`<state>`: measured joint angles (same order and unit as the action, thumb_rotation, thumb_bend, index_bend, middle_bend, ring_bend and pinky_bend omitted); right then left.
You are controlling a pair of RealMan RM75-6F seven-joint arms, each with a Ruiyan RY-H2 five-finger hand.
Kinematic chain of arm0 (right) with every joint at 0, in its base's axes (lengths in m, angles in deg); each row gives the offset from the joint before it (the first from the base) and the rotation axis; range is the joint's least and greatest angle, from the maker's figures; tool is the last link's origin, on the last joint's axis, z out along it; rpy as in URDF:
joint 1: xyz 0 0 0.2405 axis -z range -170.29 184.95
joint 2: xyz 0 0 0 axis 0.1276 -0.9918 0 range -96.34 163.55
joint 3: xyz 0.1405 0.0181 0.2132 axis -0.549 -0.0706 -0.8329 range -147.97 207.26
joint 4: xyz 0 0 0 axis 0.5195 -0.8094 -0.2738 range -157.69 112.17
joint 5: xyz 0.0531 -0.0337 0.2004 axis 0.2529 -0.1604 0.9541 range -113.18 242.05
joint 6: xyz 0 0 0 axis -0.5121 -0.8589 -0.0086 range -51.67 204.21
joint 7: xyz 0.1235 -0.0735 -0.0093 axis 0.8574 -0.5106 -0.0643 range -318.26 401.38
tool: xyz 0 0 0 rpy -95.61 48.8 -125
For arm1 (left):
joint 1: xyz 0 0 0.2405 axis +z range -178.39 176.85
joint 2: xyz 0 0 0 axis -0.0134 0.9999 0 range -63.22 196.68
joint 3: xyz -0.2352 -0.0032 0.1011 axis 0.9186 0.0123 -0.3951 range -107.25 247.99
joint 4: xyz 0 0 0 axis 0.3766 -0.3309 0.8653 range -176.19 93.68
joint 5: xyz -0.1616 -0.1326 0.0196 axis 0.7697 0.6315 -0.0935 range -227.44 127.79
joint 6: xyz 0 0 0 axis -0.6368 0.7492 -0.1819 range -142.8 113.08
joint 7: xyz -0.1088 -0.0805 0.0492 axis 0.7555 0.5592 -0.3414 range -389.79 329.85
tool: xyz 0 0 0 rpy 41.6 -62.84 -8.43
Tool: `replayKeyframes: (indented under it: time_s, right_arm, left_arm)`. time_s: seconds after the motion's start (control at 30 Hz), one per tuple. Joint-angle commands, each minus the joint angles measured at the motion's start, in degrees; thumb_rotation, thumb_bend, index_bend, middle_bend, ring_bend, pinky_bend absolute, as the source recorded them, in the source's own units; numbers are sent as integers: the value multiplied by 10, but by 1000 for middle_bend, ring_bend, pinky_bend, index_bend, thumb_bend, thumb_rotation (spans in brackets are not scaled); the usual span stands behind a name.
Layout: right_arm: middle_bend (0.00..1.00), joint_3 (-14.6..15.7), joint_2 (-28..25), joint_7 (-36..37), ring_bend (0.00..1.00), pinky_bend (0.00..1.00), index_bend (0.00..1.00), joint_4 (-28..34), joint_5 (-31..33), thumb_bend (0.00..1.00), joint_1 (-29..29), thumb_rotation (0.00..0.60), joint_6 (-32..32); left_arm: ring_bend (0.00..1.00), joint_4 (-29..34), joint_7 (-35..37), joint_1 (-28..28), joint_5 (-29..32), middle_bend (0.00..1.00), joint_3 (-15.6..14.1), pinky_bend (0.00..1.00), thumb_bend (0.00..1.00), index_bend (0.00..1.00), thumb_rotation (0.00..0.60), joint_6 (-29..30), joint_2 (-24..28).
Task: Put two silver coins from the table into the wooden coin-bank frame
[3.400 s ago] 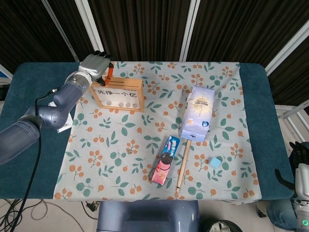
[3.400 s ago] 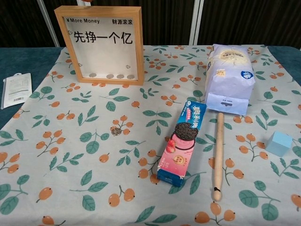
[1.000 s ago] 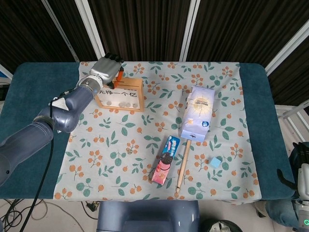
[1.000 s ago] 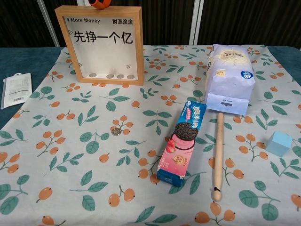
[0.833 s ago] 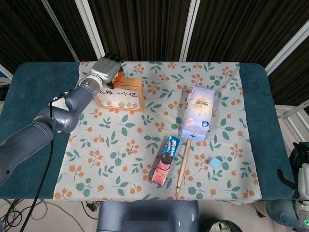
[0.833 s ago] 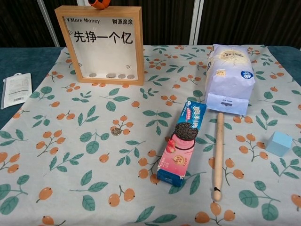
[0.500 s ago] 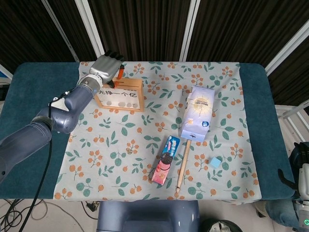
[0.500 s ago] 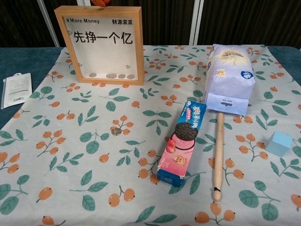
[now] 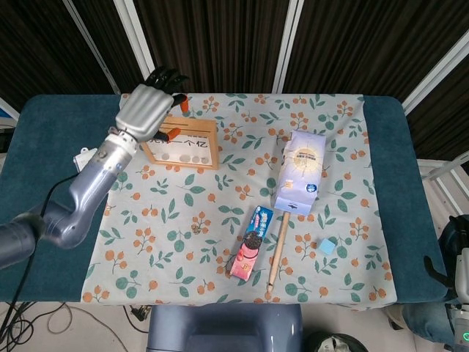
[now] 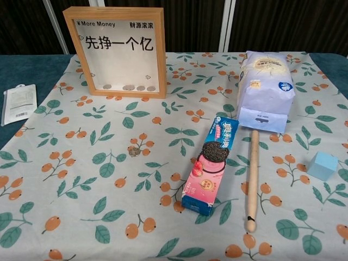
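Note:
The wooden coin-bank frame (image 9: 183, 143) (image 10: 120, 51) stands upright at the back left of the floral cloth, with several silver coins (image 10: 129, 87) lying along its bottom. One silver coin (image 9: 196, 229) (image 10: 134, 151) lies on the cloth in the middle left. My left hand (image 9: 146, 108) hangs raised over the frame's left end, fingers spread and holding nothing; the chest view does not show it. My right hand (image 9: 456, 238) is a dark shape at the lower right edge, off the table, too cut off to read.
A white and blue bag (image 9: 300, 172) (image 10: 265, 89) stands right of centre. In front of it lie a pink cookie pack (image 9: 251, 242) (image 10: 212, 166), a wooden stick (image 9: 277, 249) (image 10: 252, 179) and a blue cube (image 9: 327, 246) (image 10: 322, 165). A white packet (image 10: 18, 103) lies at left.
My left hand has lifted off the frame's top edge and spread its fingers. Its orange fingertip has left the top of the chest view.

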<state>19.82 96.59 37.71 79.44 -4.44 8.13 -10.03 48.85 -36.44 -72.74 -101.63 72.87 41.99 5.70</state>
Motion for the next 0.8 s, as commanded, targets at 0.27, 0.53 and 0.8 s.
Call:
replayKeyframes:
  time_s: [0.27,0.53,0.8]
  right_arm:
    - [91,-1,1,-4,50,0,107,3,2,369,1,600,-3]
    - [91,-1,2,-6,51,0,107,4,4,370,1,600,-3]
    - [91,-2,-1,-8,51,0,107,9,12,369,3,600,-3]
  left_arm:
    - [0,123,-11,160,-137,90,-55,0,164,408,600,59,-45]
    - [0,24,-17,147,-140,80,-48,0,136,391,600,-28,-172]
    - [0,-76,-28,114,-91,43,-23,0,102,301,600,-144,-275]
